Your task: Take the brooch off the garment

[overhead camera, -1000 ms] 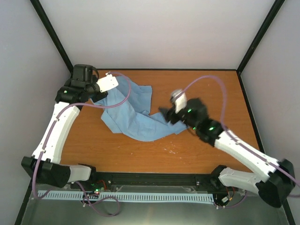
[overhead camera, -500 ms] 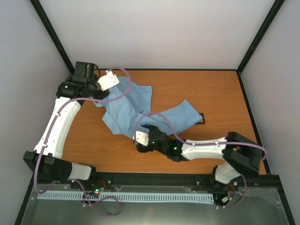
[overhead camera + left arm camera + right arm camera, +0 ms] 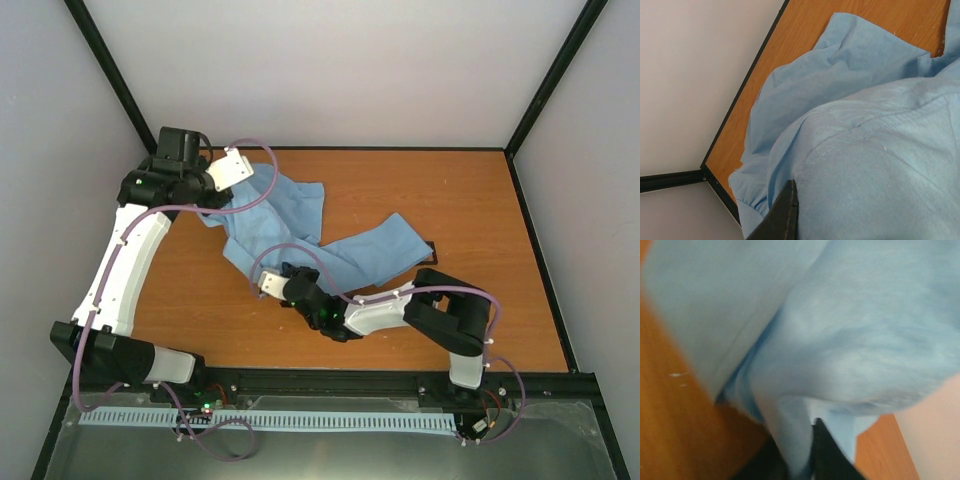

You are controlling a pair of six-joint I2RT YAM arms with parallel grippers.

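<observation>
- Blue shirt (image 3: pixel 290 235) cloth fills your right pincer (image 3: pixel 796 457): the jaws stand nearly together, pinching a fold at the near edge.
- Your left pincer (image 3: pixel 208 192) is clamped on the shirt's far-left corner, probably to hold it up so that it hangs above the table (image 3: pixel 440 200) while you search.
- The brooch shows in no view and is likely buried in the folds.
</observation>
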